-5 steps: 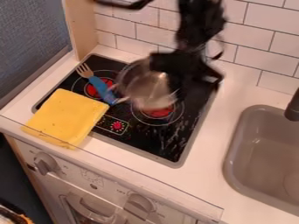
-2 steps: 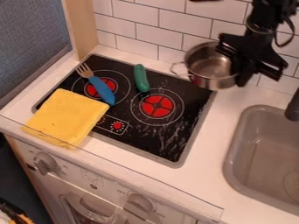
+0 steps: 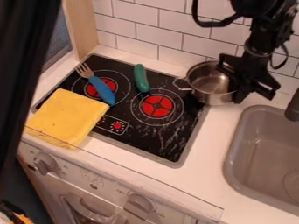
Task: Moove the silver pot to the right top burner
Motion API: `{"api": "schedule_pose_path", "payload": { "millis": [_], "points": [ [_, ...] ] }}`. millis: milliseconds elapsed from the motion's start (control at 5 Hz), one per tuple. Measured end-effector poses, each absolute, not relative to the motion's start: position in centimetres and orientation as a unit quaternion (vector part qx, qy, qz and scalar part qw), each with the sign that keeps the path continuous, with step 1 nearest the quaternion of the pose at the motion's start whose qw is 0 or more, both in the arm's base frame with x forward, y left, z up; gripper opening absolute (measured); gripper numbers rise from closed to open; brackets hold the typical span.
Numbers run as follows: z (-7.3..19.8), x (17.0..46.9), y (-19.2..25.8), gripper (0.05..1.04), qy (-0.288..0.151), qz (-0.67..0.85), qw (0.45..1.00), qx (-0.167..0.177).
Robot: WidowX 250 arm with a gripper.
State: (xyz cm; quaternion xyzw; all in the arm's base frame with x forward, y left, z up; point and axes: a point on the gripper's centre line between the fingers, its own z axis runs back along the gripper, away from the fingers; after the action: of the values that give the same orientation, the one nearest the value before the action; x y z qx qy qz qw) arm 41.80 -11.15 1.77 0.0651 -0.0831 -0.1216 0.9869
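My gripper (image 3: 236,85) is at the upper right, shut on the right rim of the silver pot (image 3: 211,83). The pot is upright over the back right corner of the black stovetop (image 3: 178,135) and the white counter beside it, its wire handle pointing left. Whether its base touches the surface I cannot tell. To its lower left is a red burner (image 3: 158,106), uncovered; another red burner (image 3: 93,90) lies farther left, partly behind a blue fork.
On the stovetop are a green cucumber-like toy (image 3: 141,78), the blue fork (image 3: 102,89) and a yellow cloth (image 3: 67,117). A grey sink (image 3: 265,153) with a dark faucet is at the right; a tiled wall (image 3: 137,33) stands behind. Something dark crosses the left edge.
The gripper has carried the pot from above the burners to the right, then slightly down. The green toy has come into sight, and a dark shape has entered at the left edge.
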Motion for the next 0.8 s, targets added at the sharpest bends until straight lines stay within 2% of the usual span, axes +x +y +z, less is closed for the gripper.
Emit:
{"api": "schedule_pose_path", "payload": {
  "millis": [200, 400, 800],
  "points": [
    [1.06, 42.28, -10.73, 0.113, -0.077, -0.114, 0.989, 0.059],
    [0.66, 42.24, -10.52, 0.300, -0.066, -0.099, 0.992, 0.052],
    [0.59, 41.41, -10.23, 0.864, -0.054, -0.092, 0.993, 0.051]
  ]
}}
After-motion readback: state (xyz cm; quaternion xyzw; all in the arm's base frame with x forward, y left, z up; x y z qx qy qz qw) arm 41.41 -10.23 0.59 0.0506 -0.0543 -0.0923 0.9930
